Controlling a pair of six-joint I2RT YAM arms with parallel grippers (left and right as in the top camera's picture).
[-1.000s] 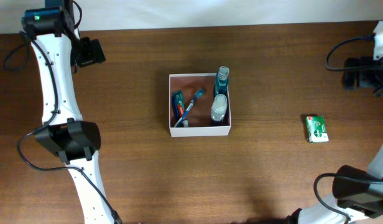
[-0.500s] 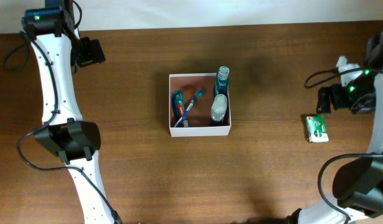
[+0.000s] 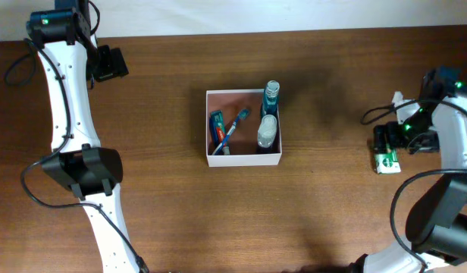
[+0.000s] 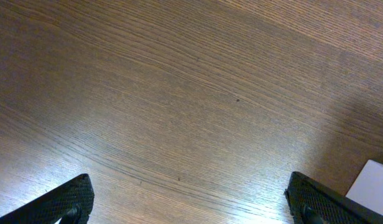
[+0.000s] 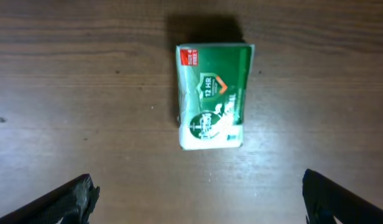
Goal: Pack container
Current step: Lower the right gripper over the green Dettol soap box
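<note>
The container (image 3: 243, 159), a white-walled square box with a pinkish-brown inside, sits mid-table. It holds a toothpaste tube (image 3: 217, 125), a toothbrush (image 3: 232, 130) and two bottles (image 3: 268, 114). A green soap pack (image 3: 387, 162) lies on the table to the right. My right gripper (image 3: 387, 144) hovers just above it, open. In the right wrist view the pack (image 5: 211, 96) lies flat ahead of the open gripper (image 5: 201, 202), with nothing between the fingertips (image 5: 73, 199). My left gripper (image 3: 108, 63) is at the far back left, and in its wrist view it stands open (image 4: 188, 202) over bare wood.
The brown wooden table's back edge (image 3: 233, 32) meets a white surface. A white corner (image 4: 373, 183) shows at the right edge of the left wrist view. The right arm's cables (image 3: 377, 114) loop beside the gripper.
My right arm has swung in from the far right edge, forward and left, until its gripper is over the green pack. The left arm and the container's contents have not moved.
</note>
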